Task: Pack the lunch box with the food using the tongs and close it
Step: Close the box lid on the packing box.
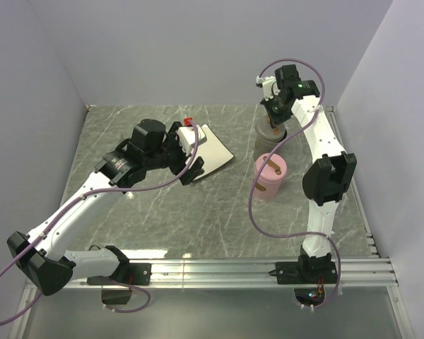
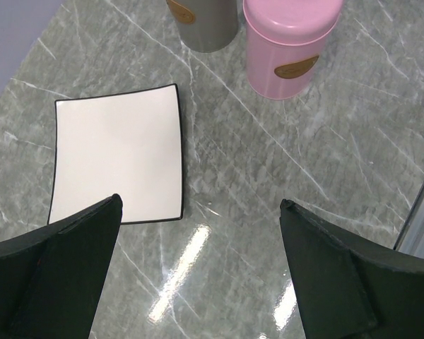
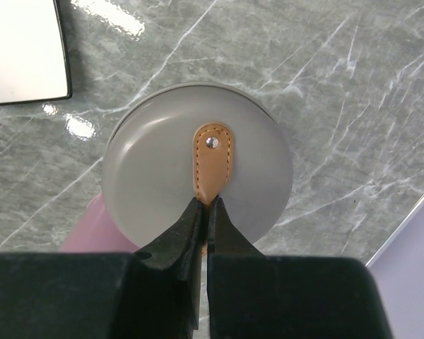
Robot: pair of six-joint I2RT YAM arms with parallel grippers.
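Pinching the middle of a tan strap [image 3: 212, 159], the right gripper [image 3: 206, 205] has its fingers pressed together with no gap showing between them. The strap is riveted across the round lid [image 3: 148, 176] of the grey tin [image 1: 267, 140]. The gripper comes down onto it from above toward the back of the table [image 2: 304, 155], right of centre. The tin stands upright with its lid on.

The left gripper [image 2: 199, 203] hangs with its fingers wide apart, holding nothing and touching nothing. From the wrist, its left finger [image 2: 63, 268] covers the near corner of the white plate [image 2: 116, 155] and its right finger [image 2: 339, 275] is over bare marble. From above, this gripper sits over the plate's left edge, near the middle of the table.

The plate is square with a thin dark rim, lies flat, and its visible face is bare. A pink tin [image 2: 290, 42] stands upright with its lid on, just beside the grey tin on the side nearer the arm bases. It lies to the right of the plate and apart from it. Both tins carry a tan oval label on the side.
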